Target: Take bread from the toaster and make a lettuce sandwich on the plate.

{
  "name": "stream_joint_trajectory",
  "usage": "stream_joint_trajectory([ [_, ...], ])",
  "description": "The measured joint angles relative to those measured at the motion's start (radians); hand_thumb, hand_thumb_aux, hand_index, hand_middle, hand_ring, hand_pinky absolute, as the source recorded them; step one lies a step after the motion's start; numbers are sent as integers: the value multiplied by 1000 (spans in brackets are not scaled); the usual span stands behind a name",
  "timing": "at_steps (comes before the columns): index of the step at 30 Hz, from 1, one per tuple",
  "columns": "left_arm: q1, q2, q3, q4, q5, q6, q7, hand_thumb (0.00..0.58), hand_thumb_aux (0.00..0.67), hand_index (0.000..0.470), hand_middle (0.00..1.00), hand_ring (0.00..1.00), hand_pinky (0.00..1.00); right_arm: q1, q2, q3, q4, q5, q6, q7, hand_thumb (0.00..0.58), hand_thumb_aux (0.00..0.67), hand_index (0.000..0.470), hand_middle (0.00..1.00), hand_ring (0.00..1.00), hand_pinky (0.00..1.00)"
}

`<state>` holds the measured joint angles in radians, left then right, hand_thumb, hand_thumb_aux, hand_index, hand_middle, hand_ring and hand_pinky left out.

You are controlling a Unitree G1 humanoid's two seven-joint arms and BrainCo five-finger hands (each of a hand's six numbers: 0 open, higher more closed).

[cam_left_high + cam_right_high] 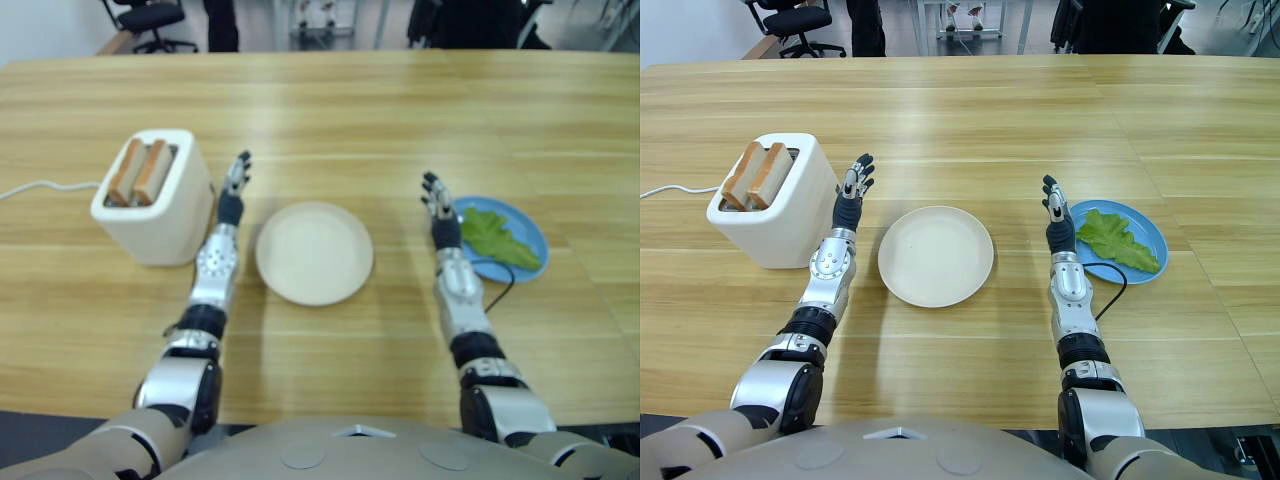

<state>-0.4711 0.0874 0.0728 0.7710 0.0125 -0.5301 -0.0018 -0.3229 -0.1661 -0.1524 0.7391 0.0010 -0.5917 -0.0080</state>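
Left hand (850,195) and right hand (1055,215) empty, fingers straight. Bread (757,172) in toaster (780,228) likely light, crumbly: pinch protruding top edge.

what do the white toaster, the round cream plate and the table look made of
White boxy toaster: likely plastic, smooth matte shell with rounded corners. Round cream plate: ceramic or melamine, uniform with a faint sheen; can't tell which. Long table: wood or wood-look laminate, visible plank grain.

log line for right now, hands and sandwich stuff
bread: two slices in toaster | plate: between hands | lettuce: on blue dish | left robot hand: open, beside toaster | right robot hand: open, beside blue dish
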Motion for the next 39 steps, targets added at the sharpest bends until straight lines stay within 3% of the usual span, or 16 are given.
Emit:
stream_joint_trajectory([
  [9,0,0,-5,9,5,2,-2,0,0,0,0,0,0,0,1,0,0,0,4,1,0,0,0,0,0,0],
  [12,48,2,-31,-130,19,24,-23,0,0,0,0,0,0,0,1,-1,0,0,7,1,0,0,0,0,0,0],
  [14,157,20,-53,-503,-14,144,-68,0,0,0,0,0,0,3,4,1,-7,-1,9,2,0,0,0,0,0,0],
  [16,182,94,-39,-848,-54,264,-99,0,0,0,0,0,0,8,3,0,-7,-1,12,2,0,0,0,0,0,0],
  [17,160,170,14,-1050,-95,339,-111,0,0,0,0,0,0,9,3,-1,-8,-1,12,1,0,0,0,0,0,0],
  [20,123,388,216,-1301,-170,499,-140,0,0,0,0,0,0,9,7,0,-8,-1,13,-1,0,0,0,0,0,0],
  [22,138,478,291,-1308,-125,553,-147,0,0,0,0,0,0,12,7,-1,-7,-1,13,-3,0,0,0,0,0,0],
  [25,249,697,294,-1157,220,639,-96,0,0,0,0,0,0,9,22,1,-6,-1,13,-3,0,0,0,0,0,0],
  [27,281,760,265,-1021,377,702,-64,0,0,0,0,0,0,10,22,0,-5,-1,13,-3,0,0,0,0,0,0],
  [33,275,784,99,-678,577,792,-27,0,0,0,0,0,0,9,22,0,-6,-1,14,1,0,0,0,0,0,0],
  [39,225,784,12,-569,661,851,-12,0,0,0,0,0,0,12,16,-1,-7,0,15,5,0,0,0,0,0,0],
])
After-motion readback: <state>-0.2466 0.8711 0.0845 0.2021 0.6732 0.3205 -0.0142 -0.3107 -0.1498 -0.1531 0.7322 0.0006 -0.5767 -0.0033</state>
